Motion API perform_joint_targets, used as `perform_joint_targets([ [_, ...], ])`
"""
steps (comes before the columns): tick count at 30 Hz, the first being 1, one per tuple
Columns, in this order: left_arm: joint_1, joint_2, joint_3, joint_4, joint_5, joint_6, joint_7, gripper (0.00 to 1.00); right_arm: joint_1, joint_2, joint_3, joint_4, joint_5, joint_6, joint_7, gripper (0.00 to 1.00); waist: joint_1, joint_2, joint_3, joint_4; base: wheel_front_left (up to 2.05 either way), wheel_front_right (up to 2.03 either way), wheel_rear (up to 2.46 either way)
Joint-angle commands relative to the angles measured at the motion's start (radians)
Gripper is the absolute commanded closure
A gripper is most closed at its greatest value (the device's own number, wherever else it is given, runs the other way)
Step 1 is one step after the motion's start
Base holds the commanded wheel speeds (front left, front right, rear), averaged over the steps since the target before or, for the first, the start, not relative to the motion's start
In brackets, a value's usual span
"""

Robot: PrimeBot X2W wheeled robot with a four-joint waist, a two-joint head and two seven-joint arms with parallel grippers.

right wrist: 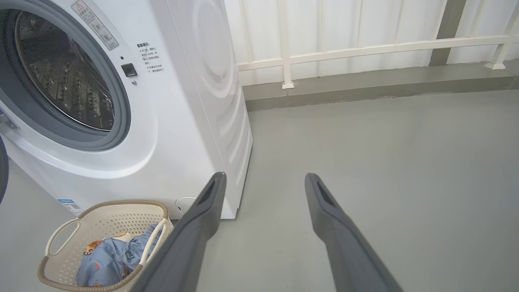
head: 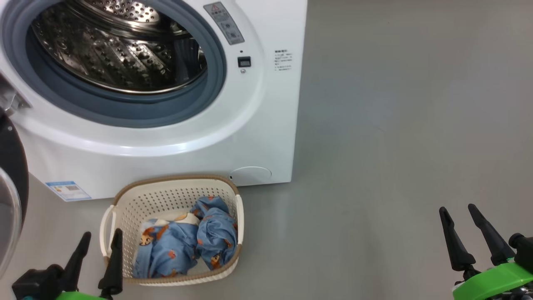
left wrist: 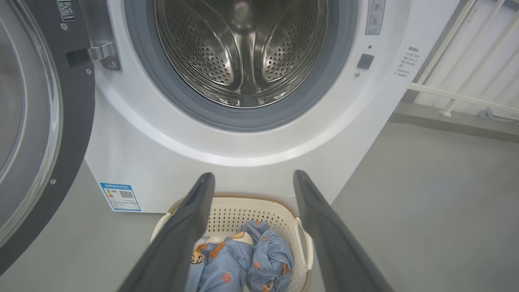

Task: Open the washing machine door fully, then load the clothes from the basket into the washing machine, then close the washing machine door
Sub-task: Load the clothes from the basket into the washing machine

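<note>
The big washing machine stands open, its door swung left, with the basket on the floor just in front. The clothes bunched inside look soft, light and floppy, so pinching a high fold seems best. Both the left end effector and right end effector are open and empty.

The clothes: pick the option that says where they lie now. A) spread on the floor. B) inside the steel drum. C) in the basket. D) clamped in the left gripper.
C: the clothes lie bunched in the basket on the floor in front of the washing machine, whose drum shows only bare steel.
</note>
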Motion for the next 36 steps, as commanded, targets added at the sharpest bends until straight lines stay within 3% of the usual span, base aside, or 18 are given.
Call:
perform_joint_targets([
  [1,-0.054,0.033,0.034,-0.017,0.000,-0.002,-0.006,0.00,-0.028,-0.015,0.020,-0.027,0.000,0.003,-0.012,0.00,0.0000,0.0000,0.007,-0.002,0.97,-1.92,0.94],
  [8,-0.074,0.027,0.036,-0.015,0.035,-0.002,-0.006,0.00,-0.038,-0.010,0.020,-0.030,-0.001,0.003,-0.012,0.00,0.0000,0.0000,0.027,-0.003,0.75,-1.11,0.36],
  [22,-0.100,0.005,0.034,0.051,0.047,-0.002,-0.006,0.00,-0.060,0.008,0.025,-0.039,-0.006,0.003,-0.012,0.00,0.0000,0.0000,0.071,-0.001,0.05,-0.05,0.00],
  [36,-0.320,-0.020,-0.086,0.441,0.050,-0.002,-0.006,0.00,-0.153,0.036,0.047,-0.067,-0.013,0.003,-0.012,0.00,0.0000,0.0000,0.251,-0.010,0.00,0.00,0.00],
])
